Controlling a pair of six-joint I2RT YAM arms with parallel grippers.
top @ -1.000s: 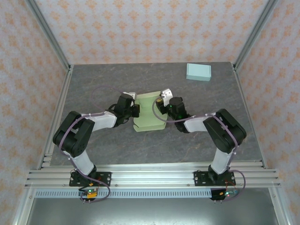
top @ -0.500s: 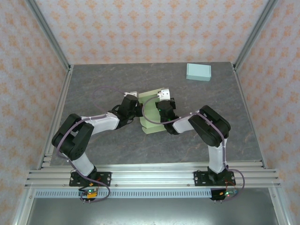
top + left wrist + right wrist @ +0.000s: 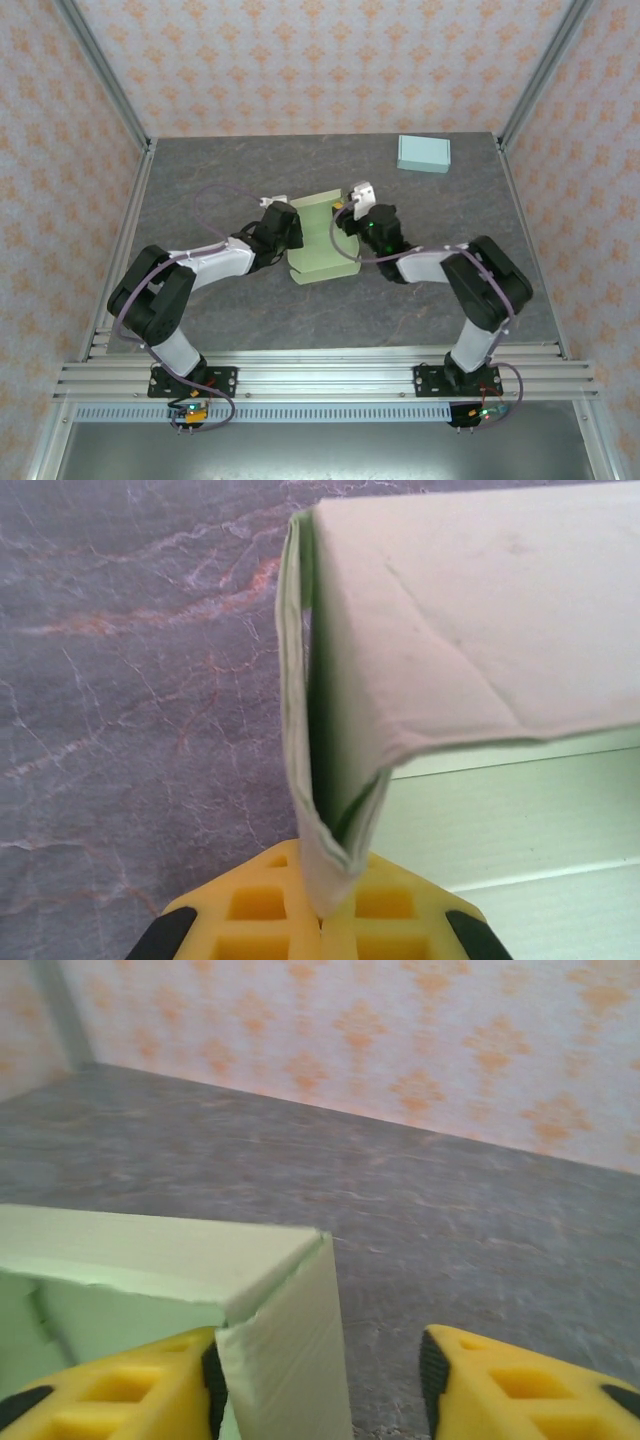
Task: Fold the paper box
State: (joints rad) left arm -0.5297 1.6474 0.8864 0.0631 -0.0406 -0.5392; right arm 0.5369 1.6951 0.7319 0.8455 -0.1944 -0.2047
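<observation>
Left claw (image 3: 291, 230) is closed tight on the paper box (image 3: 322, 245). In the left wrist view its yellow fingers (image 3: 250, 915) meet at the bottom edge (image 3: 322, 918) and pinch a doubled flap of pale green card between them. That flap stands up from the box's (image 3: 480, 630) left side, and a wider panel bends over from its top toward the right.

Right claw (image 3: 343, 215) sits at the box's far right corner with its jaws well apart, gripping nothing. In the right wrist view (image 3: 322, 1380) one upright wall of the box (image 3: 285, 1340) rises just beside the left finger (image 3: 120, 1385). Bare table shows between that wall and the other finger. Whether the near finger actually touches the card is hard to tell from this angle.

On the grey marbled table (image 3: 200, 180), the green box lies near the middle, between the two arms, partly folded with its sides raised. A small light blue box (image 3: 424, 153) lies flat near the far right corner, well apart from both claws.
</observation>
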